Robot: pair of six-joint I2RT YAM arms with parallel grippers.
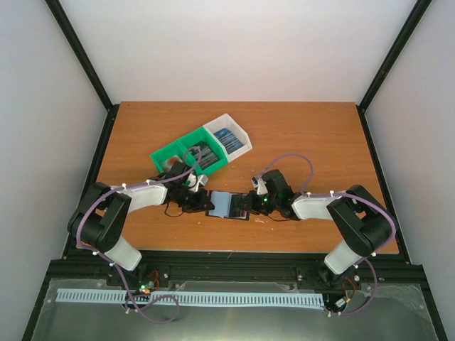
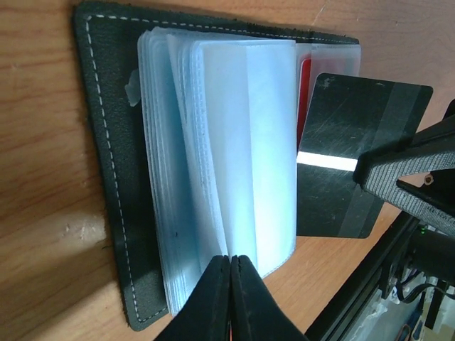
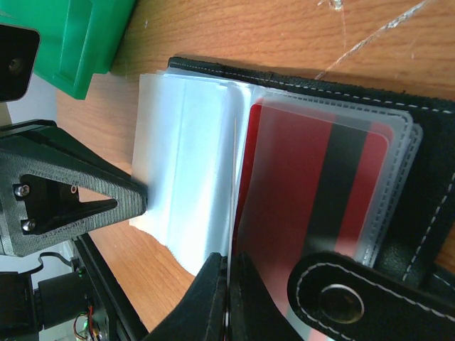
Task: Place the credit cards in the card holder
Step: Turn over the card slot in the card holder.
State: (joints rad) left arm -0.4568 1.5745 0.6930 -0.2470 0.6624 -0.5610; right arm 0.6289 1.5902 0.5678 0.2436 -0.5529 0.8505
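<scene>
Open card holder [image 2: 106, 177] lying flat on the wooden surface [image 1: 306, 135], near the front edge and between my two arms, black cover down and clear sleeves [image 2: 249, 142] fanned upward. My left end effector [image 2: 229, 261] is pressed narrow, its fingers meeting at the near edge of the sleeve stack; whether a leaf is nipped between them I cannot tell. My right end effector [image 3: 229, 257] is clamped on a dark card [image 2: 341, 121] with a pale stripe, which it holds over the right-hand half of the holder, one long edge close to the raised sleeves. In the right wrist view this card shows only edge-on, as a thin line rising from my fingertips. A red card [image 3: 298, 185] with a dark stripe already sits in the sleeve beneath it. The raised leaves stand between my two end effectors, with the left fingertips touching their outer side. The snap tab [image 3: 355, 298] lies over the holder's near right corner, just beside my right fingers. Behind the holder, well apart from it, stands a green and white bin [image 1: 170, 153] holding loose cards [image 1: 229, 139]; its green corner is near my left wrist.
</scene>
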